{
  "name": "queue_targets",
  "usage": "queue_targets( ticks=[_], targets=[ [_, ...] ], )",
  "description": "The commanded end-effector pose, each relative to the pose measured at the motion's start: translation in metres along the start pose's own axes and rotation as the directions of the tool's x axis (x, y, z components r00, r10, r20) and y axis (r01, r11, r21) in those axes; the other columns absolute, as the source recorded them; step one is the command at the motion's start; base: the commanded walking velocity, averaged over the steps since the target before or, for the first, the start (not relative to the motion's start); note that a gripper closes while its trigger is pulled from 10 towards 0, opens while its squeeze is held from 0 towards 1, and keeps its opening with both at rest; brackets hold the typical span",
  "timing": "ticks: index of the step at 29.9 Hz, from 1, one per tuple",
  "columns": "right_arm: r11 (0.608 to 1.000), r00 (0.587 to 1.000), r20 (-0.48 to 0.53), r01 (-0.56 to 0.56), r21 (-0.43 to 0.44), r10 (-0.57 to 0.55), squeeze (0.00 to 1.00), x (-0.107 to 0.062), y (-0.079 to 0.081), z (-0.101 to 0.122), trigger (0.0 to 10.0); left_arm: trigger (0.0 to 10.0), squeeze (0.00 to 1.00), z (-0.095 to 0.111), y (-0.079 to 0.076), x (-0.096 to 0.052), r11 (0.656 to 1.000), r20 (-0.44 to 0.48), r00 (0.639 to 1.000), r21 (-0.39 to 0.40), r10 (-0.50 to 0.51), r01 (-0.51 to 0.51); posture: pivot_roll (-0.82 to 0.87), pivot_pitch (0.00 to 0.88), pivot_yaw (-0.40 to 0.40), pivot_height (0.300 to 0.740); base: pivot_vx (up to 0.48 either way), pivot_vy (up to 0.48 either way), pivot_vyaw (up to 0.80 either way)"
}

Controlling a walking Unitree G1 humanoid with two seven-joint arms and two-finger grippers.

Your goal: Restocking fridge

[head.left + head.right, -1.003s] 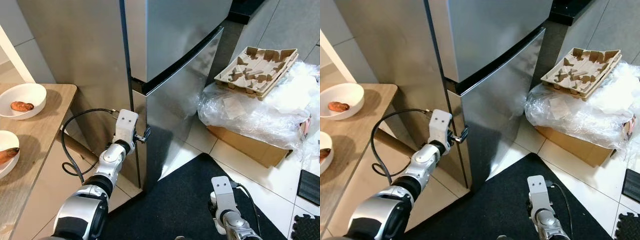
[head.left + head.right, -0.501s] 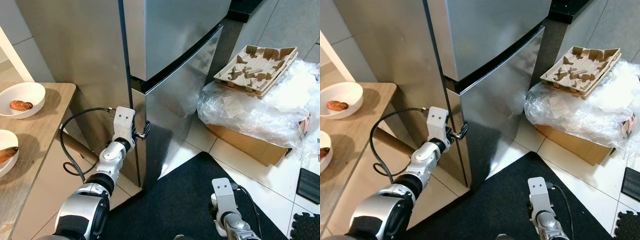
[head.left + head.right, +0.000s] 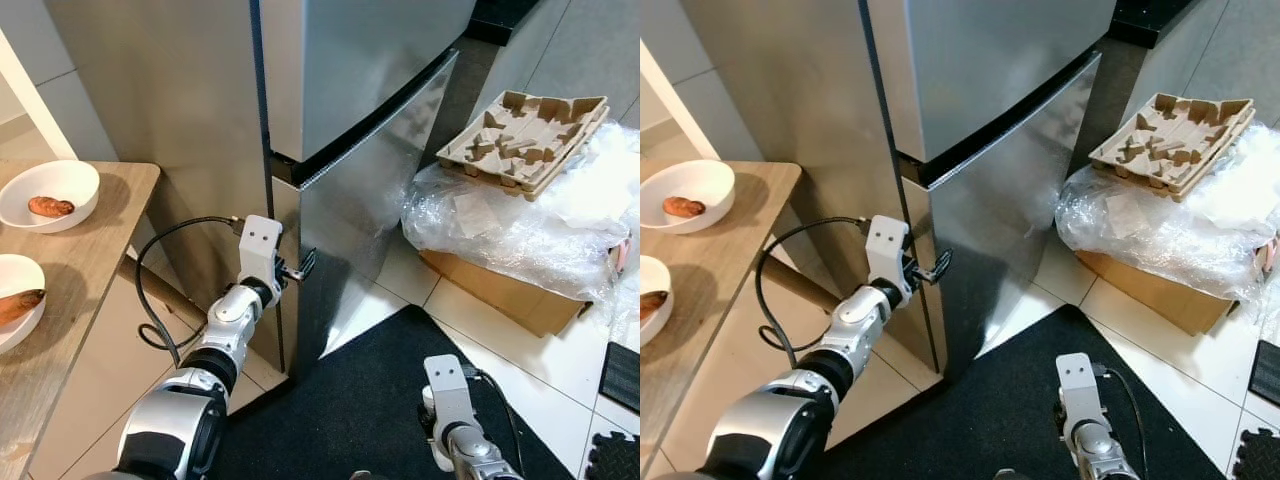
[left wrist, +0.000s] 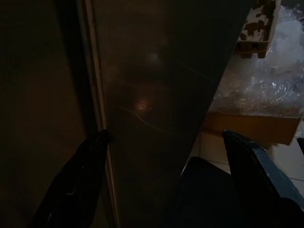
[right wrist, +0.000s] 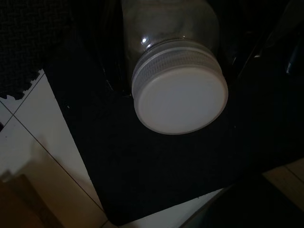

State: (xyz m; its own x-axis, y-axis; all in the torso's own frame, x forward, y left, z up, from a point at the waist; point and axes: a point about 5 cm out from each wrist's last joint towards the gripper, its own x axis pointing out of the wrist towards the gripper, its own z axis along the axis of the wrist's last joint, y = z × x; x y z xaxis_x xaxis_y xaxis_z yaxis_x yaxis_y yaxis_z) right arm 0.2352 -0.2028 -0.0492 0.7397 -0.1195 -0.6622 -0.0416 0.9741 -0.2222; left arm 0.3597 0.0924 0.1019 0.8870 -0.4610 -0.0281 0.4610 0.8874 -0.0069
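Fridge: stainless, two doors, both closed; dark seam between upper and lower door. Stands on the tiled floor beside the wooden counter.
Left gripper: raised at the near vertical edge of the lower fridge door, just under the seam. Fingers spread wide; in the left wrist view one finger sits at the door's edge strip, the other finger out past the door's far edge, over the floor and mat. Nothing between them.
Right gripper: hangs low over the black mat. Fingers closed around a clear jar; the jar's white screw lid faces the wrist camera.
Counter: wooden top, to the robot's left of the fridge.
Far bowl: white, near the counter's far edge, one orange-brown sweet potato inside.
Near bowl: white, at the counter's left edge, partly cut off; another sweet potato in it.
Cardboard box: on the floor to the right of the fridge, clear plastic wrap heaped on it.
Pulp trays: stacked on top of the plastic.
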Motion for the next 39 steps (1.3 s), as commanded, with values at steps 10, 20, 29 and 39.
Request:
queue_targets(
  ticks=[10, 20, 29, 39],
  targets=[
    [1.000, 1.000, -0.004, 0.004, -0.010, -0.004, 0.00, -0.001, -0.002, -0.002, 10.0, 10.0, 0.00, 0.000, -0.018, 0.005, 0.994, 0.002, 0.994, -0.009, -0.110, 0.110, -0.13, 0.165, 0.001, 0.740, 0.000, 0.000, 0.00],
    [1.000, 1.000, -0.002, 0.009, -0.008, -0.009, 0.00, -0.001, -0.004, -0.002, 10.0, 10.0, 0.00, 0.003, -0.026, 0.009, 0.990, 0.004, 0.990, -0.001, -0.144, 0.144, -0.13, 0.164, 0.003, 0.740, 0.000, 0.000, 0.00],
    [1.000, 1.000, 0.000, 0.008, -0.008, -0.008, 0.00, -0.001, -0.003, -0.002, 10.0, 10.0, 0.00, 0.009, -0.036, 0.014, 0.981, 0.015, 0.981, 0.011, -0.192, 0.192, -0.13, 0.164, 0.004, 0.740, 0.000, 0.000, 0.00],
    [1.000, 1.000, 0.003, 0.013, -0.003, -0.013, 0.00, 0.000, -0.004, 0.000, 10.0, 10.0, 0.00, 0.011, -0.044, 0.017, 0.976, 0.014, 0.976, 0.014, -0.218, 0.218, -0.13, 0.152, 0.005, 0.740, 0.000, 0.000, 0.00]
  ],
)
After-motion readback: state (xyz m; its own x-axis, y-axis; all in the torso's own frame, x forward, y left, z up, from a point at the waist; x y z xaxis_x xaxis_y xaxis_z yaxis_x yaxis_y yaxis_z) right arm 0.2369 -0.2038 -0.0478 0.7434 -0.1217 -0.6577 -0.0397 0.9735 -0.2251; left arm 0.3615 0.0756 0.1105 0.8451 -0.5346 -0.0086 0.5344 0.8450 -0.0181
